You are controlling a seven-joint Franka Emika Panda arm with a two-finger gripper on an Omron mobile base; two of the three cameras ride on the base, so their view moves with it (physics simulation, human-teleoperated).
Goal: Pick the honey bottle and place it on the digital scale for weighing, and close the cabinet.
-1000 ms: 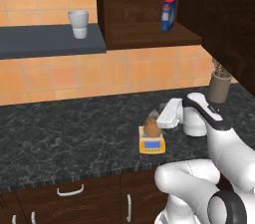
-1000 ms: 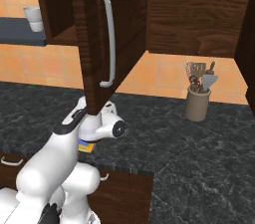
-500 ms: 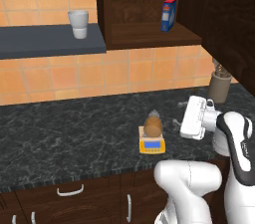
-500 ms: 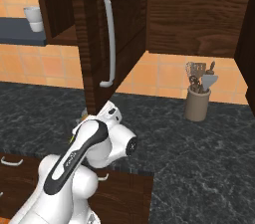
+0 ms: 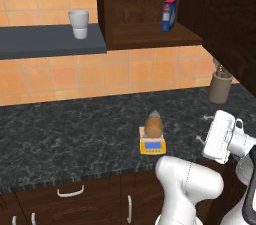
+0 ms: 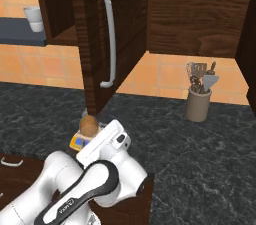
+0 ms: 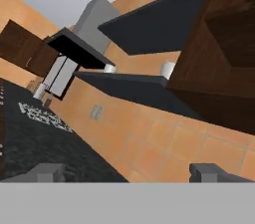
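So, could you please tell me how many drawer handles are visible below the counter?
4 in the left base view: a curved one, a vertical one, and two partly cut off at the bottom-left corner. More may be hidden behind the arm.

The arm (image 6: 90, 189) is built of glossy white, rounded shells, with a dark grey to black band curving along one link and small pale lettering printed on that band. Just behind the gripper (image 7: 128, 172) sits the hand (image 5: 219, 137), a flat white rectangular block with softened corners and a small dark round spot on its side. The two finger tips (image 7: 206, 172) are small, blocky and dark grey, while the links further back swell into smooth white domes at the joints.
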